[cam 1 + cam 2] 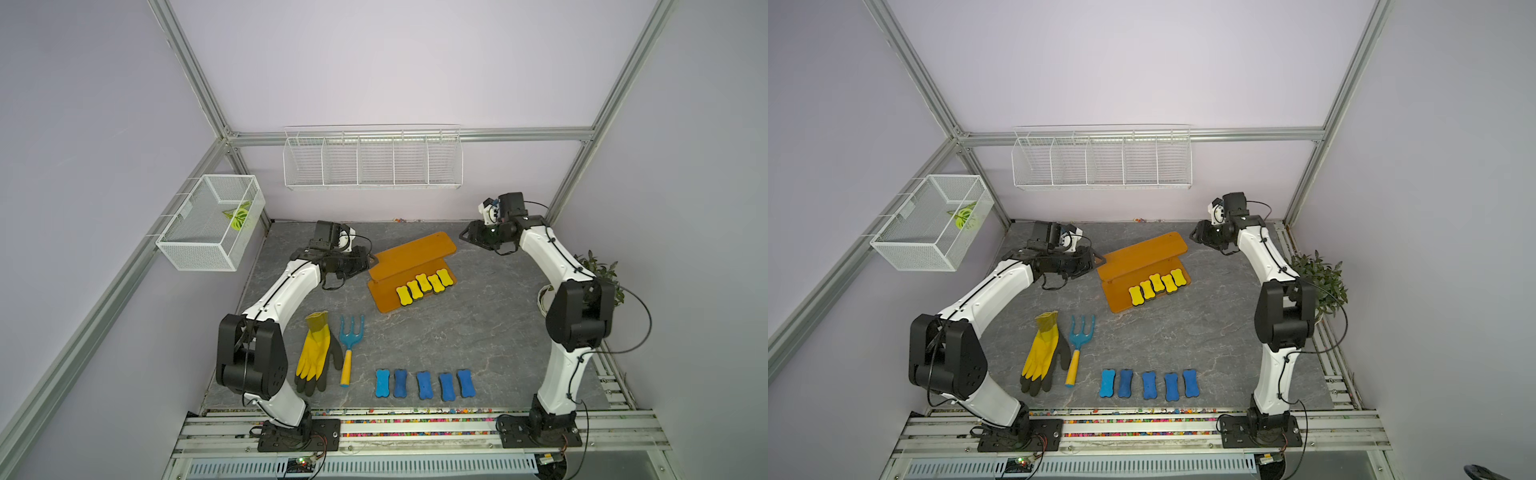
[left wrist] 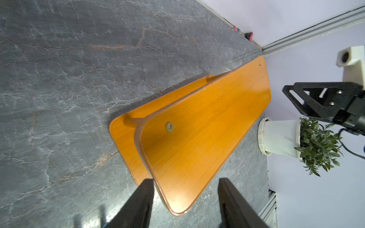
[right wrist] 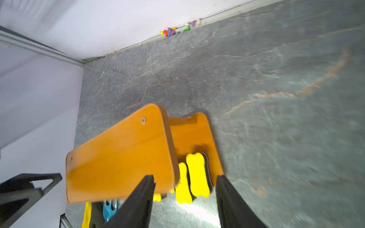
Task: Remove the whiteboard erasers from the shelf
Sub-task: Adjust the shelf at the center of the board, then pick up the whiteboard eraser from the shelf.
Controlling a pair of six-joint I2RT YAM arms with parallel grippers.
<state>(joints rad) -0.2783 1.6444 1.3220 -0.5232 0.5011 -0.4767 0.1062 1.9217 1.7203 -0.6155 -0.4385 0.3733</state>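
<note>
Five yellow whiteboard erasers (image 1: 424,284) sit side by side on the lower tier of the orange shelf (image 1: 409,251), which stands toward the back of the grey marbled tabletop (image 1: 478,332). Five blue erasers (image 1: 424,384) lie in a row near its front edge, beside a garden fork (image 1: 350,345) and a yellow glove (image 1: 316,353). The left gripper (image 1: 371,261) hangs just beside the shelf's left end and the right gripper (image 1: 464,236) near its far right end, both with jaws parted and empty. Lilac walls (image 1: 395,62) carry a white wire rack (image 1: 372,160).
</note>
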